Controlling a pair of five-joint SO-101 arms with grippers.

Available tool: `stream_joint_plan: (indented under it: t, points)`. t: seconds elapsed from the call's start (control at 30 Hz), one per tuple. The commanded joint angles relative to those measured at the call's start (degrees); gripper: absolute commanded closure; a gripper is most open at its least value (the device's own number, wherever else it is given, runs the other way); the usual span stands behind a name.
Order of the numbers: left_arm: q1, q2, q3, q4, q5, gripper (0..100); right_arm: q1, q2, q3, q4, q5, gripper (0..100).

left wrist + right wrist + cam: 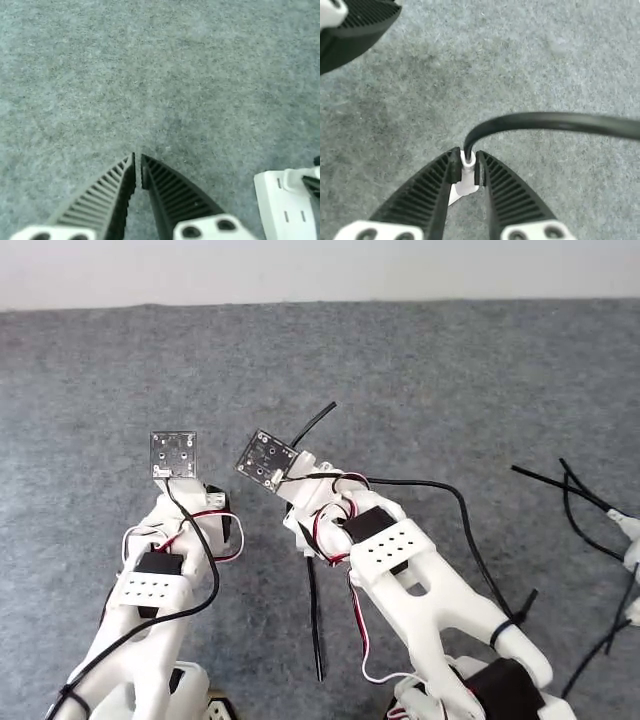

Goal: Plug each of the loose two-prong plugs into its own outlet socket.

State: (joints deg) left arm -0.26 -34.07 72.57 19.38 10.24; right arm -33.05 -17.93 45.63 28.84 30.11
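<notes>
My right gripper [465, 167] is shut on a small white two-prong plug [465, 181]. The plug's black cable [555, 122] arcs up out of the fingers and runs off to one side. My left gripper [138, 167] is shut with nothing between its fingertips, low over the grey carpet. A white outlet socket block [290, 205] with narrow slots lies close beside it, partly cut off by the frame edge. In the high view both arms stand side by side near the middle, and the held plug's cable [318, 420] sticks out past the right arm's wrist.
Grey carpet [450, 380] covers the whole table. At the right edge lie more white plugs [630, 528] with tangled black cables [580, 500]. A straight black cable piece [315, 625] lies between the arms. The left arm's fingers [355, 22] show in the right wrist view.
</notes>
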Motion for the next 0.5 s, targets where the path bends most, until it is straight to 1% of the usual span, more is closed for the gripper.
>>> stream_joint_plan:
  t: [0.0,0.27,0.37,0.47]
  points:
    - [-0.6,-1.5,-1.5,-1.4,0.7,98,-0.1,-0.2,-2.3,-0.7,-2.1,99.0]
    - [-0.7,-1.6,-1.6,-1.4,0.9,98,-1.6,-0.1,-2.5,-1.0,-2.7,99.0]
    - [-0.9,-1.4,-2.2,-1.5,1.0,98,-1.7,-0.2,-2.9,-1.0,-5.1,99.0]
    - [-2.6,-1.1,-2.9,-1.5,1.1,98,-1.4,-0.3,-4.0,-0.4,-8.2,99.0]
